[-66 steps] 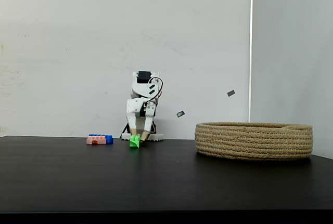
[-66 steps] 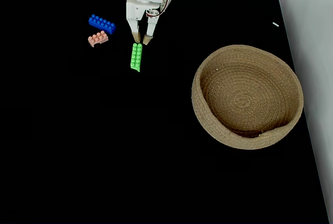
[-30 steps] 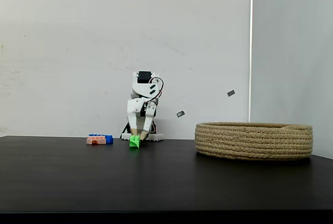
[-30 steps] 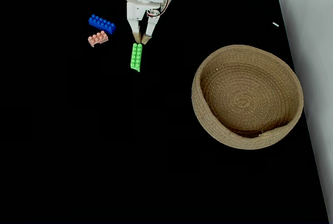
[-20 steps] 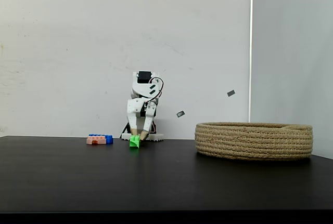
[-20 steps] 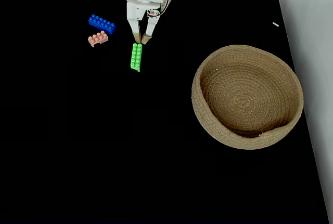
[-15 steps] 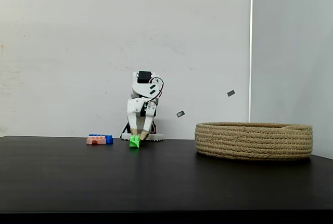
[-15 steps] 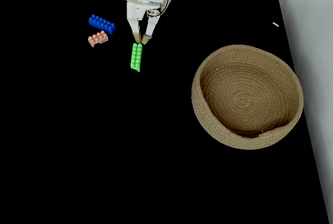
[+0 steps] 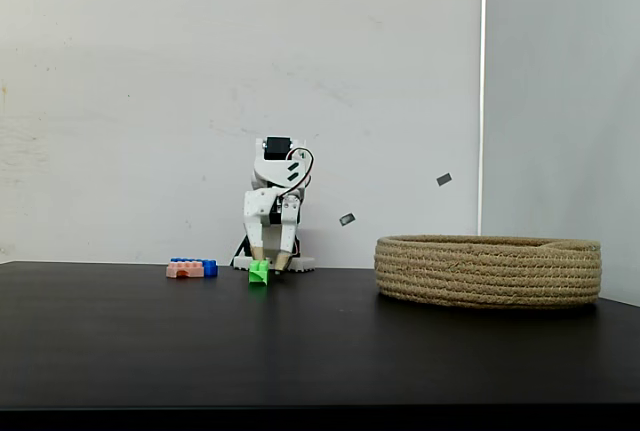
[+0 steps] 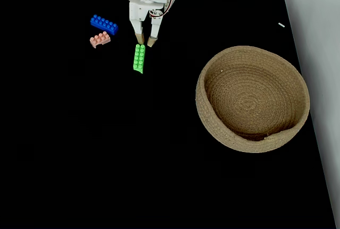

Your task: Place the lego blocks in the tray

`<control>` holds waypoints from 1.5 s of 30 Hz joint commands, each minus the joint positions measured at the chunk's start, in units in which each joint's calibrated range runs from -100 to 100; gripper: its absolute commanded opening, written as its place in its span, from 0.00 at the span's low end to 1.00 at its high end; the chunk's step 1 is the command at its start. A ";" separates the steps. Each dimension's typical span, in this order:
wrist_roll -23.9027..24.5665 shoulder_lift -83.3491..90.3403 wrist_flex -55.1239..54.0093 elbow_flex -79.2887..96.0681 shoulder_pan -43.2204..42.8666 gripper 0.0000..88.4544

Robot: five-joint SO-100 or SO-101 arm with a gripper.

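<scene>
Barely anything has shifted since a second ago, except the tool's fingers look spread a touch wider just behind the far end of the green brick.

Side-on fixed view: the white two-finger tool (image 9: pixel 268 263) sits low on the black desk (image 9: pixel 300 351), narrowly parted, just behind the bright green studded plastic brick (image 9: pixel 259 272). The wide coiled tan rope basket (image 9: pixel 488 269) is well to its right.

Top-down fixed view: three bricks total, all left of the basket (image 10: pixel 212 69) and none inside yet: green (image 10: pixel 139 58), one blue studded brick (image 10: pixel 103 24) and one pale pink studded brick (image 10: pixel 100 39). The tool (image 10: pixel 145 43) hasn't gripped anything, so everything's left to do.
</scene>
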State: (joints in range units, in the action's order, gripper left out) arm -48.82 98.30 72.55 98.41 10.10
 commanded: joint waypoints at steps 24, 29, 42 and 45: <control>-1.61 -30.29 -1.96 -23.31 5.32 0.31; -1.95 -42.07 -4.54 -30.78 5.15 0.31; -7.08 -56.69 -12.70 -37.53 10.02 0.30; -7.47 -59.01 -15.54 -37.62 10.68 0.29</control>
State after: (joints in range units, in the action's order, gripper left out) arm -55.75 40.97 59.64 64.56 19.95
